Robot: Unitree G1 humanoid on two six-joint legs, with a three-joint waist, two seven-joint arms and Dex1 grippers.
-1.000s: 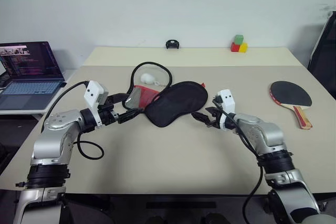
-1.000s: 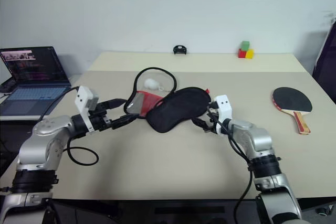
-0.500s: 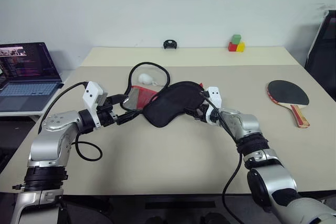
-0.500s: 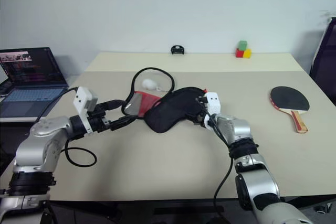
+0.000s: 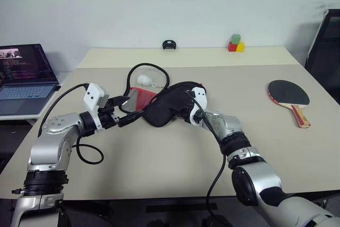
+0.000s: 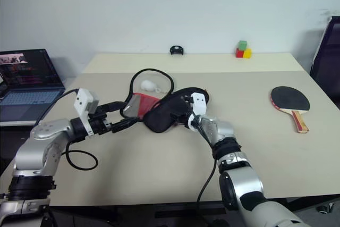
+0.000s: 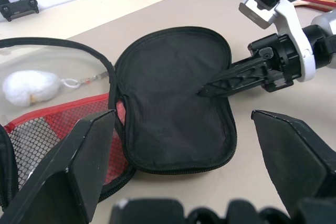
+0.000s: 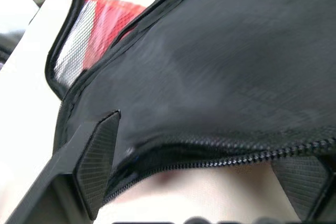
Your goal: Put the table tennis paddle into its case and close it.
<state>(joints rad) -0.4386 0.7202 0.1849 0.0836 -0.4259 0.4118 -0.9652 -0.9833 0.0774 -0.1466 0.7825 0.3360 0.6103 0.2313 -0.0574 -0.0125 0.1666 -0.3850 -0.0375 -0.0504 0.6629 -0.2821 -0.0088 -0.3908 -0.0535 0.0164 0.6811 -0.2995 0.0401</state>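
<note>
Head views: beige table (image 5: 159, 168) with the case (image 5: 164, 104) near its middle, black rounded part toward the right gripper (image 5: 180, 111), red mesh end (image 5: 139, 97) toward the left gripper (image 5: 127, 115). Case lies open, its clear flap with black zip rim (image 5: 139, 73) folded back toward the far edge, a small white pouch (image 5: 144, 80) lying in it. Right gripper sits on the black flap, one finger over the fabric; from here cannot tell whether it grips. Left gripper hangs just beside the red end, fingers spread, nothing held. The table tennis paddle (image 5: 288, 95) lies well apart near the right edge, black face up, handle pointing toward the near edge. Far edge: small black object (image 5: 169, 44), red, green and yellow blocks (image 5: 234, 44). Laptop (image 5: 25, 75) open on a side surface off the left edge. Black cable (image 5: 87, 152) loops on the table under the left arm.

Left wrist view: both fingers (image 7: 68, 166) wide apart, case between and beyond them, untouched. Right gripper's finger (image 7: 236, 78) lies across the black flap.

Right wrist view: black flap fills the gap between the fingers (image 8: 97, 158), zip teeth (image 8: 236, 158) running along its edge; jaws stand apart around the fabric, grip not clear.
</note>
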